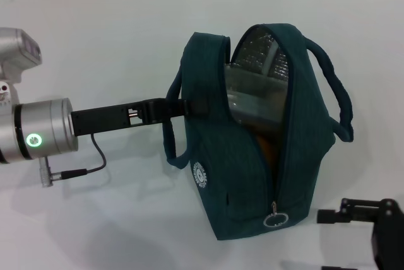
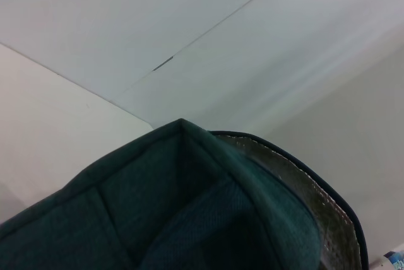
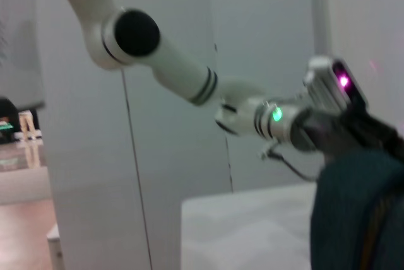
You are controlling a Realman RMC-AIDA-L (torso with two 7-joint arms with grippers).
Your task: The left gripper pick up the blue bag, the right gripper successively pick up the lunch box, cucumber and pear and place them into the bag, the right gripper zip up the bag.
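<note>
The blue bag [image 1: 252, 175] stands upright in the middle of the table with its zip open and silver foil lining showing. My left gripper [image 1: 189, 107] is shut on the bag's upper left rim, by one handle. Inside the opening I see the clear lunch box [image 1: 252, 93] and, below it, an orange patch of the pear [image 1: 265, 147]. The cucumber is hidden. The ring zip pull [image 1: 275, 219] hangs low on the bag's front. My right gripper [image 1: 334, 241] sits low at the table's front right, open and apart from the bag. The left wrist view shows the bag's top, with the table and wall beyond.
The white table [image 1: 95, 49] spreads around the bag, with a wall behind it. A black cable [image 1: 88, 169] hangs from the left wrist. In the right wrist view the left arm [image 3: 189, 81] reaches toward the bag [image 3: 353, 219].
</note>
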